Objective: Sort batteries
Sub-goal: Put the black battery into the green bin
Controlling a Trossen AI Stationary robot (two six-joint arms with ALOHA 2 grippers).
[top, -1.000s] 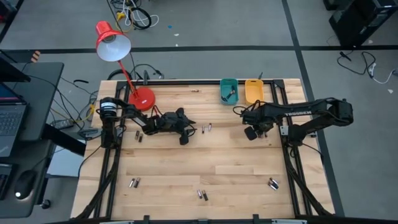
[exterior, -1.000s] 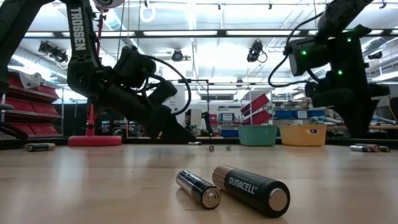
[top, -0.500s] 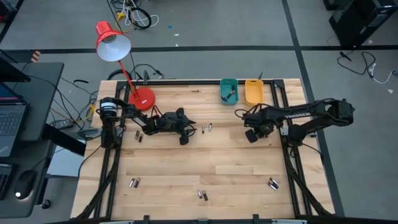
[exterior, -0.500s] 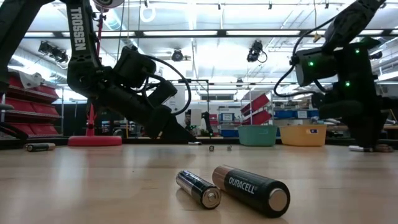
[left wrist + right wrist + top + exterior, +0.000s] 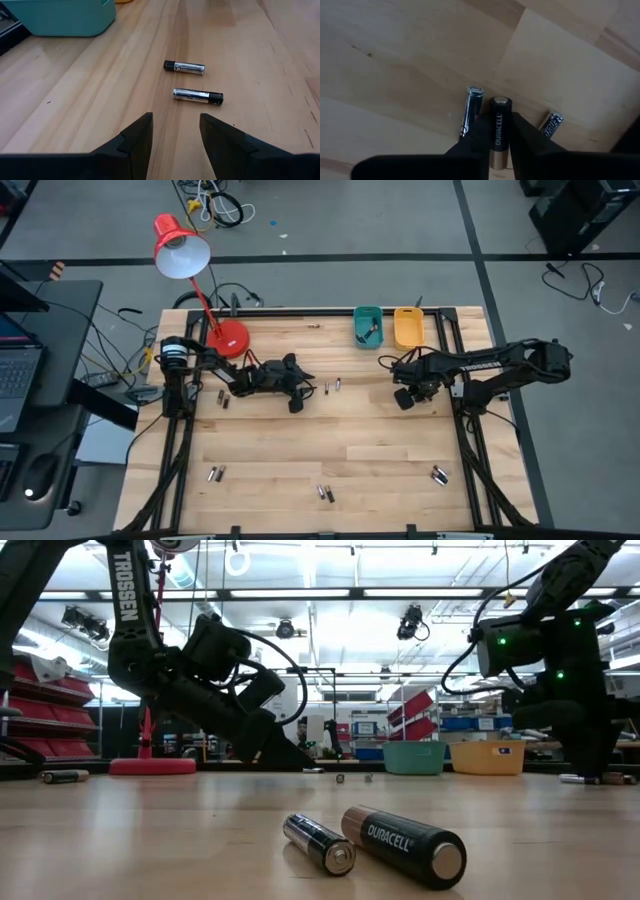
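Two claws are down at your desk [image 5: 350,470]. Your right claw [image 5: 496,137] sits toward three o'clock, fingers pinched on a Duracell battery [image 5: 499,131], with a slimmer cell [image 5: 471,110] touching at one side and another cell [image 5: 551,124] just beside the other. Your left claw [image 5: 175,131] stands open near ten o'clock, two batteries [image 5: 197,95] just ahead, teal bin [image 5: 368,326] at twelve.

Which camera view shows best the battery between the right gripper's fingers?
The right wrist view: the Duracell battery lies between the right gripper fingers, label readable. In the high view the arm covers it. The low view hides it, and the left wrist view looks elsewhere.
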